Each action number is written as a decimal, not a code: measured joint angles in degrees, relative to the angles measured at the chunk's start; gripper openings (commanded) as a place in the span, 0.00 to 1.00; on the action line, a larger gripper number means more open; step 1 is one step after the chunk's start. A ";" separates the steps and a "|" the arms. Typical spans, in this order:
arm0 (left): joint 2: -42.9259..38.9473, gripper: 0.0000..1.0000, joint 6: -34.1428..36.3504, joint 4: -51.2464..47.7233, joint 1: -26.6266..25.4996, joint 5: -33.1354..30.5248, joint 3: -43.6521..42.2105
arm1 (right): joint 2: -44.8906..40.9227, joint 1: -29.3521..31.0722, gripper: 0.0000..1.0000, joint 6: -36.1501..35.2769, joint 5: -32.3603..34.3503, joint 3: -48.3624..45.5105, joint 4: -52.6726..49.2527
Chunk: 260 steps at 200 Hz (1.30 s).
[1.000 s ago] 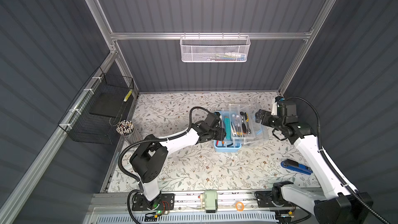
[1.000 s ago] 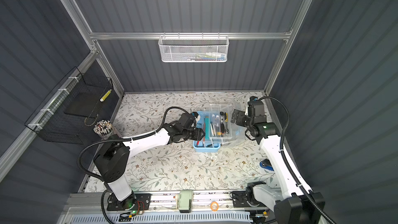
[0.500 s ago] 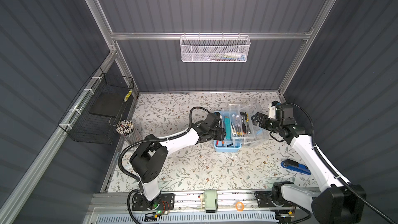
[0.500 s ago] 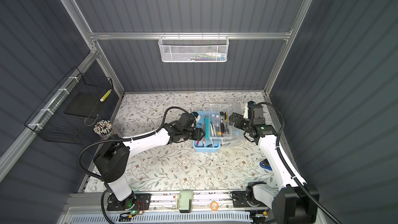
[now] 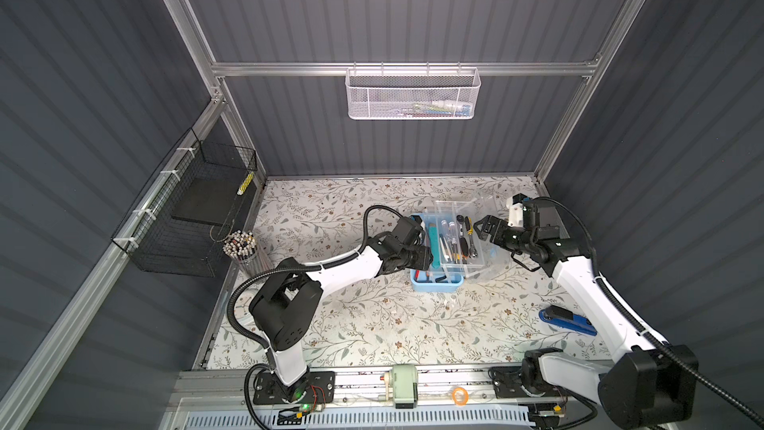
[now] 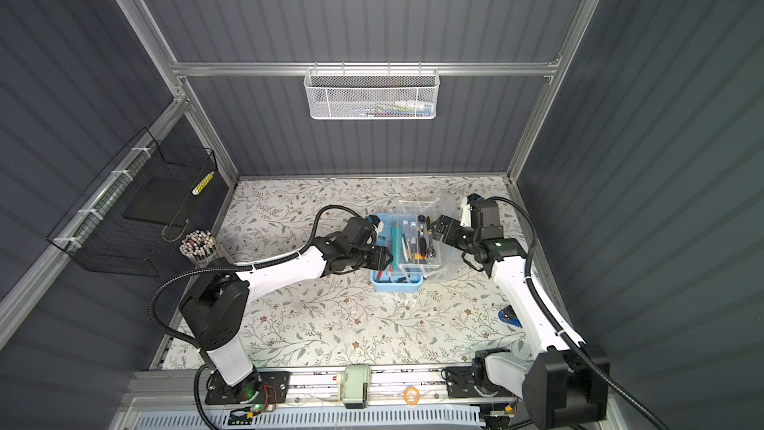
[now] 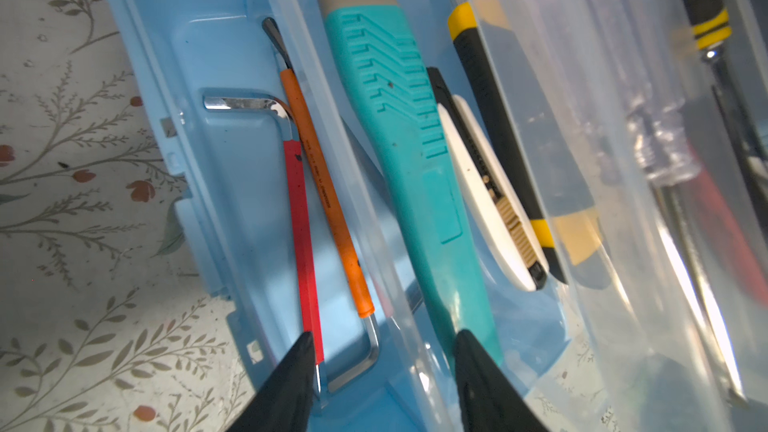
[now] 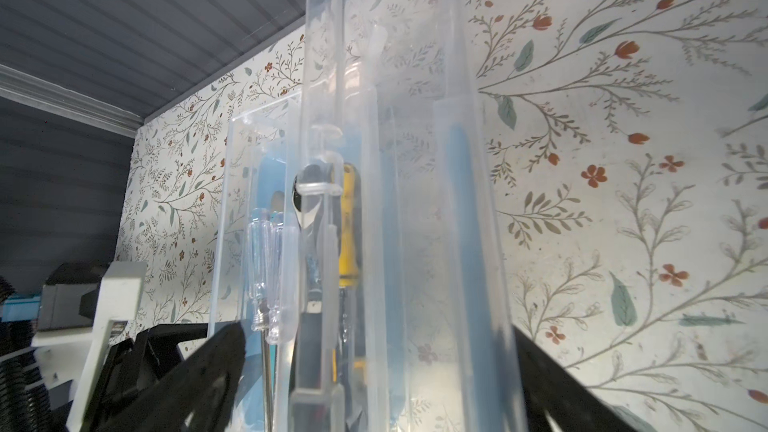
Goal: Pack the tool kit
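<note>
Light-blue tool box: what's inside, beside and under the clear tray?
Beside the clear tray: a red-sleeved hex key and an orange-sleeved hex key on the light-blue tool box floor. Under the tray, only blurred metal shows; the rest is covered.

The light-blue tool kit (image 5: 437, 284) stands open mid-table, knives (image 7: 399, 126) and hex keys (image 7: 300, 218) inside, clear lid (image 5: 492, 266) aside.

Front middle of bench (image 5: 372, 324) bare, wide room to pass between the arm bases; back-left corner bare too. Tool kit box (image 5: 436, 284) blocks mid-bench, nearer the right edge, clear lid (image 5: 494, 266) spilling off its right side. Left gripper (image 5: 428, 257) crowds the box's left wall, right gripper (image 5: 484, 230) the lid side. Pencil cup (image 5: 240, 244) at left edge, blue tool (image 5: 567, 320) near right edge
</note>
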 measured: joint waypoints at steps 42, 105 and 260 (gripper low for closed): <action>-2.14 0.76 0.24 -2.73 -0.09 -2.95 -0.48 | 1.88 3.30 0.94 0.28 0.28 2.73 1.01; -11.72 0.85 0.55 -9.31 0.74 -10.27 -3.45 | 5.97 8.81 0.95 0.52 0.85 6.54 1.86; -6.78 0.77 2.10 -8.35 2.21 -7.06 -5.90 | 5.25 9.22 0.99 -0.46 3.43 -2.29 4.24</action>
